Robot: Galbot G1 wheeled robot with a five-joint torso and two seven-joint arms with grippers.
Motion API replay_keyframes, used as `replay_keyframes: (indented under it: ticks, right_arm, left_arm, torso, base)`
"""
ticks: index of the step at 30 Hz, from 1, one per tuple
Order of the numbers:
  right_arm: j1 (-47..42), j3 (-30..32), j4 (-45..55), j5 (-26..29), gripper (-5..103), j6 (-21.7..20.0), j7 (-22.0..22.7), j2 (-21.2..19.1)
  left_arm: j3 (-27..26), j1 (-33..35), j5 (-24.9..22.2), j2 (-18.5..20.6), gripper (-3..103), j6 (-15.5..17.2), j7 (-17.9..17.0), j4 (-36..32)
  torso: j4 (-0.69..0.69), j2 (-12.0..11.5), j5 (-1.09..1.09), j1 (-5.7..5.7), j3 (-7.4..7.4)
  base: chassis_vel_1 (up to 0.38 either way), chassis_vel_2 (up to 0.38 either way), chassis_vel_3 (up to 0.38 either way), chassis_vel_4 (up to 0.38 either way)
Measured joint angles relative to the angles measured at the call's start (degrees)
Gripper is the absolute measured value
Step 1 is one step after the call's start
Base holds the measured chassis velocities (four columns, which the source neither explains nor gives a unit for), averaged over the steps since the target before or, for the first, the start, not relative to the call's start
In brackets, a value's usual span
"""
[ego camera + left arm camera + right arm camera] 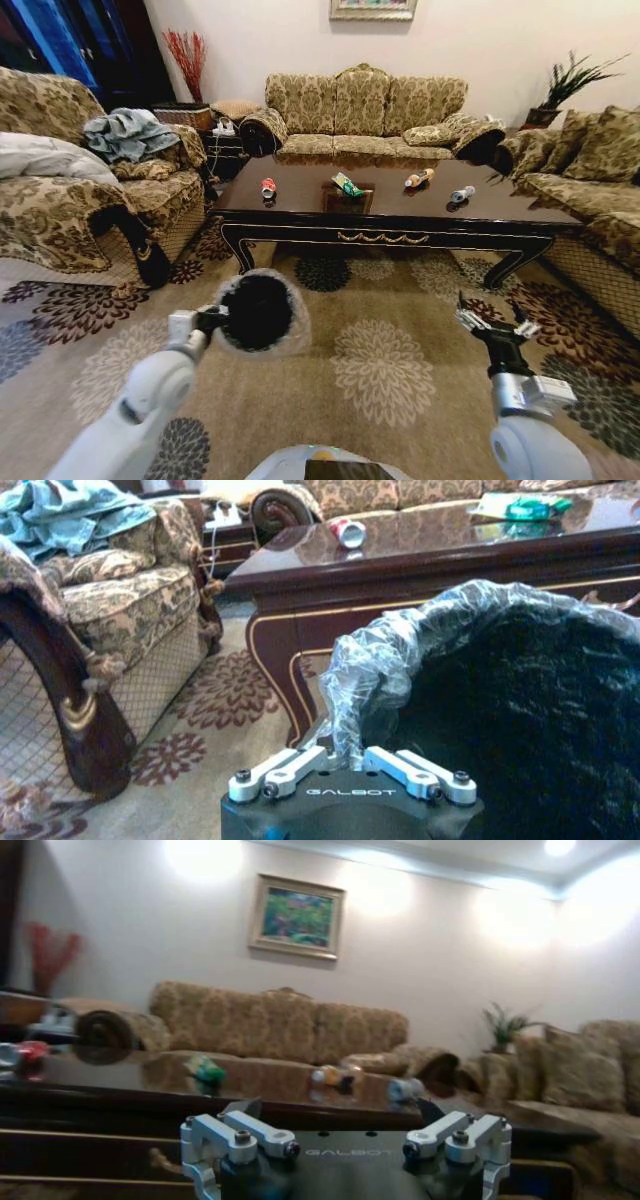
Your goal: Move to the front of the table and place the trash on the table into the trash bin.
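The dark glossy table [300, 212] stands ahead with the trash on its top: a red crushed can [268, 187], a green wrapper [348, 184], a tan-orange bottle [419, 179] and a small grey-white bottle [462, 194]. My left gripper [207, 322] is shut on the rim of the black, bag-lined trash bin [258, 312] and holds it above the carpet. In the left wrist view the fingers [300, 769] pinch the crinkly bag at the trash bin [520, 705] edge, with the can [347, 532] and wrapper [527, 508] beyond. My right gripper [493, 322] hangs open and holds nothing, short of the table [120, 1080].
A patterned sofa [365, 115] sits behind the table, an armchair [90, 200] with clothes on the left, another sofa [590, 180] on the right. Floral carpet [380, 350] lies between me and the table.
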Motion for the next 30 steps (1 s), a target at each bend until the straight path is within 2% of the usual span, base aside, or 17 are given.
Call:
replay_keyframes:
  ticks: [2,5,9,12,15,22,25,30]
  right_arm:
    - [0.0,0.0,1.4,0.4,100,-1.0,-0.8,-1.8]
    - [0.4,0.1,2.0,1.0,100,-2.0,-1.0,-3.5]
    - [1.0,0.0,2.4,1.2,100,-2.5,-1.1,-4.3]
    - [1.1,-1.1,3.0,1.3,100,-3.4,-1.3,-4.4]
    - [1.1,-1.5,3.5,1.4,100,-4.0,-1.3,-4.6]
    - [1.5,-1.2,4.0,2.8,100,-5.0,-1.3,-4.6]
    - [0.9,-0.4,2.9,2.8,100,-5.0,-2.2,-4.5]
    - [1.4,-0.3,2.9,2.6,100,-5.4,-2.5,-4.8]
  left_arm:
    - [-0.1,-1.0,-1.8,0.5,2,2.6,-0.6,-2.0]
    - [-0.1,-0.8,-2.3,0.2,2,3.4,-0.3,-3.0]
    - [-0.4,0.6,-2.4,-1.3,2,2.0,0.4,-3.0]
    - [-0.7,1.9,-2.3,-3.3,2,-0.3,0.4,-2.5]
    - [-0.5,1.9,-2.3,-3.8,2,-0.9,0.4,-2.0]
    - [0.6,1.3,-2.3,-3.7,2,-1.0,0.7,-1.2]
    - [0.3,1.9,-2.3,-3.2,2,0.9,3.8,-0.6]
    - [1.4,0.8,-2.1,-1.8,2,0.4,4.6,2.0]
  torso:
    - [-0.03,0.0,0.03,0.00,0.00]
    - [-0.04,0.0,0.03,0.00,0.00]
    - [-0.02,0.1,0.02,0.05,0.08]
    - [-0.03,1.0,0.04,0.33,0.63]
    - [-0.03,1.6,0.04,0.45,1.13]
    - [-0.03,2.8,0.04,0.77,2.08]
    - [-0.03,4.1,0.05,1.12,3.00]
    - [-0.03,5.1,0.04,1.46,3.68]
  base:
    - [0.000,0.000,0.000,0.000]
    - [0.000,0.000,0.000,0.000]
    - [0.000,0.000,0.000,0.000]
    - [0.000,0.000,0.000,0.000]
    - [0.000,0.000,0.000,0.000]
    - [0.000,0.000,0.000,0.000]
    - [0.000,0.000,0.000,0.000]
    - [0.000,0.000,0.000,0.000]
